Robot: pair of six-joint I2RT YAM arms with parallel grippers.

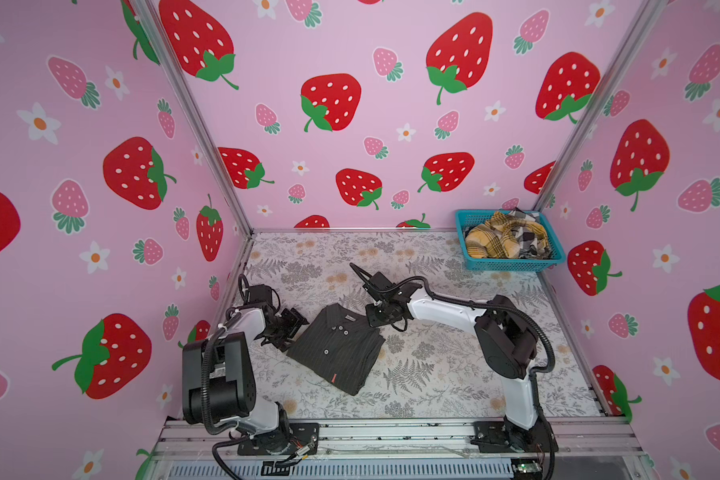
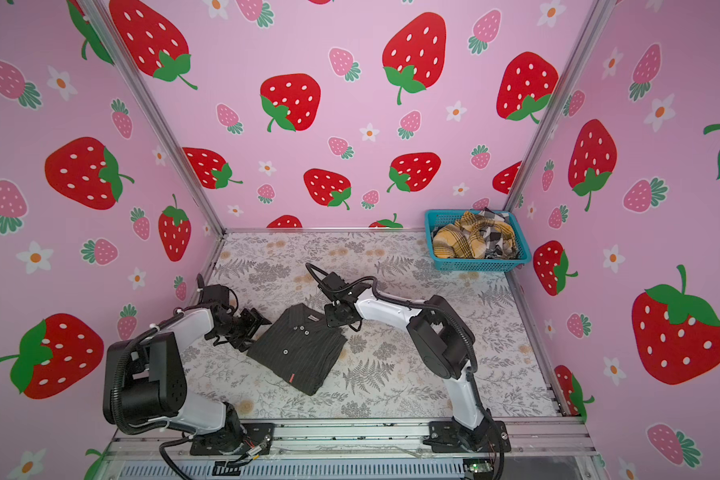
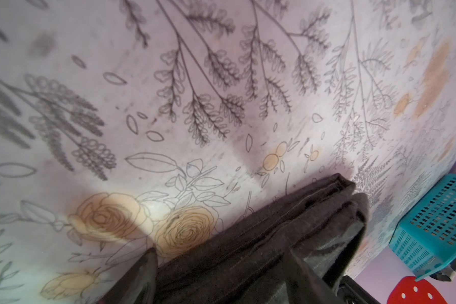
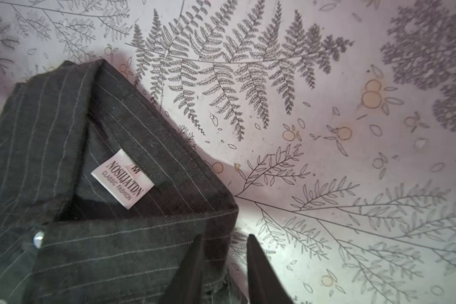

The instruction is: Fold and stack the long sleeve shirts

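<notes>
Charcoal shirt [image 1: 337, 349] looks folded; you've got plaid shirt [image 1: 489, 243] and check shirt [image 1: 528, 239] left in the basket [image 1: 512, 264]. Left gripper [image 1: 295, 334] spread, right gripper [image 4: 225, 242] parted, both empty.

On the table [image 1: 433, 374] the shirt [image 1: 336, 348] lies between the left end effector [image 1: 288, 329] and right end effector [image 1: 378, 319], the basket [image 1: 512, 264] holding other shirts [image 1: 495, 241] behind at right.

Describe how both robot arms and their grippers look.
The left arm and right arm have glossy white link shells between bulky black joint housings, with black corrugated cables looping alongside, mounted on a silver rail. The left gripper and right gripper are black; the right's fingers taper to dark wedges.
</notes>
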